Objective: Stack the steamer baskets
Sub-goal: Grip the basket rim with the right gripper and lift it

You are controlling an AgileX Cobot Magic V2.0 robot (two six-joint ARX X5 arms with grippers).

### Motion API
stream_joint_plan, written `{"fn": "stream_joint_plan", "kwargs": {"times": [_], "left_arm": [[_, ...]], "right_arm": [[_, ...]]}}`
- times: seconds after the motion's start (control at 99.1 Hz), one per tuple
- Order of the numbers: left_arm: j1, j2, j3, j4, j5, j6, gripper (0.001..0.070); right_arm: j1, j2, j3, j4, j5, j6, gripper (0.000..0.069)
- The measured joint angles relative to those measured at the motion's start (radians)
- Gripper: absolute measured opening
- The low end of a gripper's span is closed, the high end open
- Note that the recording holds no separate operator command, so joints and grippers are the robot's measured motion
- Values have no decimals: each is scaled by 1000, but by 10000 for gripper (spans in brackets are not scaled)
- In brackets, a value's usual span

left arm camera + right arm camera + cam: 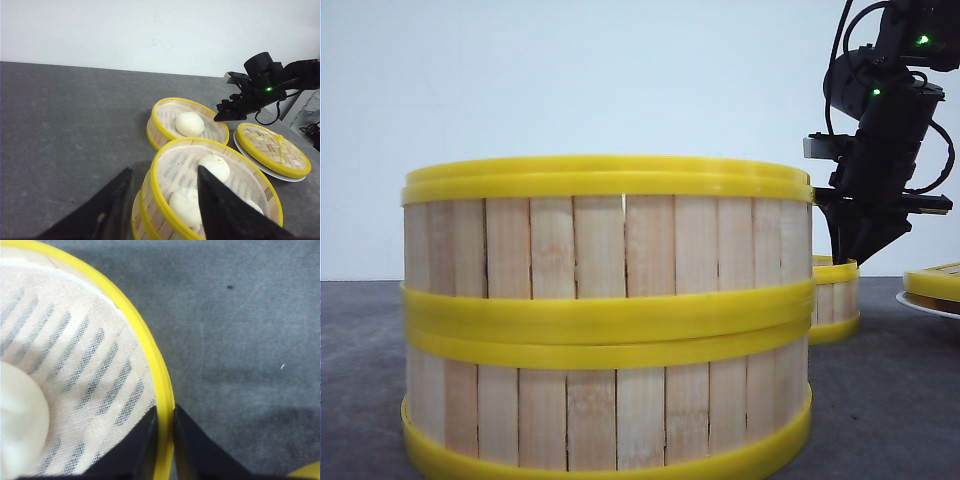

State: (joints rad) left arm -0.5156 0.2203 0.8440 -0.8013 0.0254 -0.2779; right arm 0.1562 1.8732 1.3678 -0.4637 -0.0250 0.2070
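Front view: a stack (pixel 607 315) of two steamer baskets fills the centre and lower frame, one seated squarely on the other. Behind it, at right centre, a lone basket (pixel 835 298) stands on the dark table (pixel 360 380), partly hidden. The right gripper (pixel 850 250) comes down on this basket's rim from the upper right. At the far right edge a lid (pixel 935 280) rests on a white plate (pixel 925 303).

Left wrist view: the stack (pixel 210 200) lies at lower centre, with buns (pixel 215 166) on a mesh liner. The lone basket (pixel 187 125) sits just above it in frame and holds one bun (pixel 190 123). The lid (pixel 272 149) is at centre right. The left gripper (pixel 162 205) is spread wide, its fingers overlapping the stack's top basket in frame but held back from it.

Right wrist view: the right gripper (pixel 165 440), at bottom centre, has its fingers nearly together, one inside and one outside the yellow rim (pixel 150 360) of the lone basket. They appear to pinch the wall, though firm contact cannot be confirmed.

Handling, as judged: the baskets look light and fairly stiff, but the slat walls are thin and the glossy bands may be slippery. A pinch across the wall at the rim is the natural hold. An off-centre grip invites tilt, so the loose bun could roll; the basket should be lifted level.
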Motion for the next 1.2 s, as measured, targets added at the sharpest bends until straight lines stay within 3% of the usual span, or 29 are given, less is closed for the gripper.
{"fn": "stream_joint_plan", "kwargs": {"times": [0.555,0.938,1.2], "left_arm": [[0,0,0,-3,0,0,234],[0,0,0,-3,5,0,234],[0,0,0,-4,6,0,234]], "right_arm": [[0,-18,32,-61,0,15,35],[-3,-245,214,-240,-3,-23,35],[6,-424,238,-360,-119,-65,35]]}}
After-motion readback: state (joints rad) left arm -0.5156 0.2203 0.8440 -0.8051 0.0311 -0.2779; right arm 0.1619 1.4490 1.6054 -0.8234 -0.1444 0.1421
